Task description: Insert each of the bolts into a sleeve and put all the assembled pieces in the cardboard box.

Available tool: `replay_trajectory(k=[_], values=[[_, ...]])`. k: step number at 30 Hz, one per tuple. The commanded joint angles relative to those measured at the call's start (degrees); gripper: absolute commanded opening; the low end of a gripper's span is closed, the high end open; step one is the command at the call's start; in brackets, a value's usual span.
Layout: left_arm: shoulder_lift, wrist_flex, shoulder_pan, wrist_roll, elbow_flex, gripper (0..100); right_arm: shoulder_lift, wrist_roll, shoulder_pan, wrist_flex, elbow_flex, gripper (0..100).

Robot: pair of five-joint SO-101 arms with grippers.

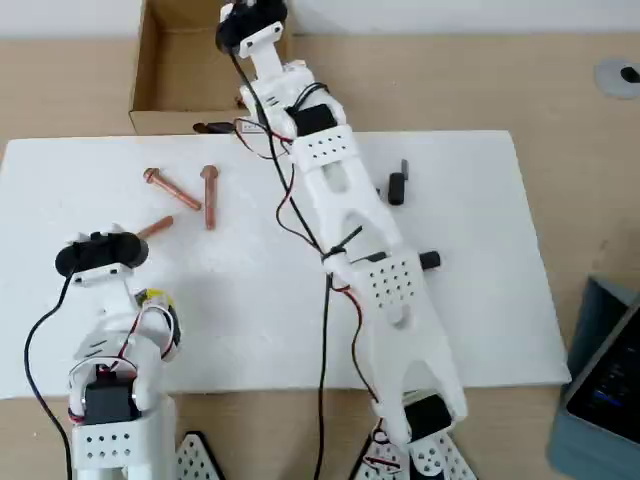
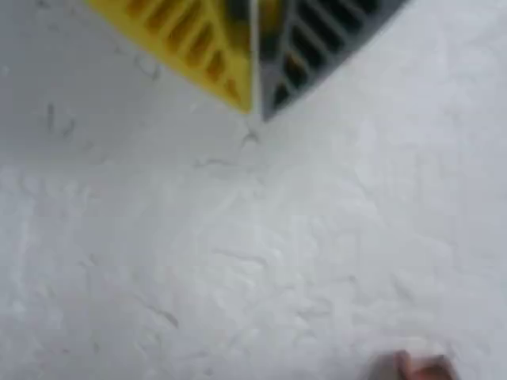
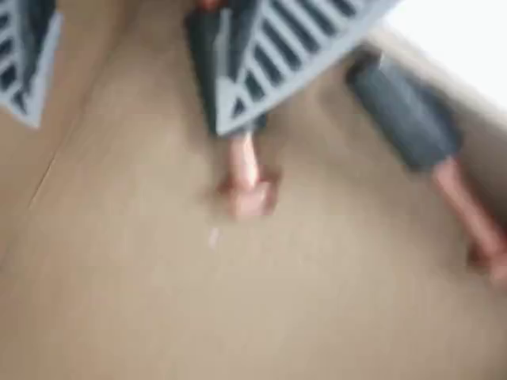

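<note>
- The left arm (image 1: 105,440) is showing off a white printed shell, with a grid of small holes dotting its lower plate and a black motor block sitting inside.
- A black cable (image 1: 27,350) is looping off its side.
- The right arm (image 1: 345,190) is wearing the same white, with two hole-dotted plates and red and black wires (image 1: 322,340) trailing along it.
- The left claw (image 2: 255,107) is flashing one yellow ribbed finger and one dark grey.
- The right claw (image 3: 131,119) is showing blue-grey ribbed fingers.

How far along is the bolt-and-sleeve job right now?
Done: one assembled piece lies in the cardboard box. In hand: the right gripper, jaws open, hangs over a second piece there. Remaining: three bolts and loose sleeves lie apart on the white board, not yet joined.
</note>
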Motion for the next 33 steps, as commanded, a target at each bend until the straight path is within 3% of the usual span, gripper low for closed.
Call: replay_trajectory(k=[1, 15, 23, 27, 33], values=[[-0.48, 0.18, -0.26, 0.0, -0.26, 0, -7.6, 0.35, -0.84, 4.92, -3.82, 16.7], [-0.48, 0.18, -0.44, 0.09, -0.26, 0, -21.85, 0.62, 1.98, 31.21, -3.74, 16.7], [-0.48, 0.26, -0.44, 0.09, -0.26, 0, -22.73, 8.7, 1.98, 48.0, -3.74, 16.7], [-0.48, 0.26, -0.44, 0.09, -0.26, 0, -22.73, 16.44, 2.42, 55.47, -3.74, 16.7], [-0.48, 0.26, -0.53, 0.09, -0.26, 0, -22.81, 22.86, 5.85, 58.64, -3.74, 16.7]])
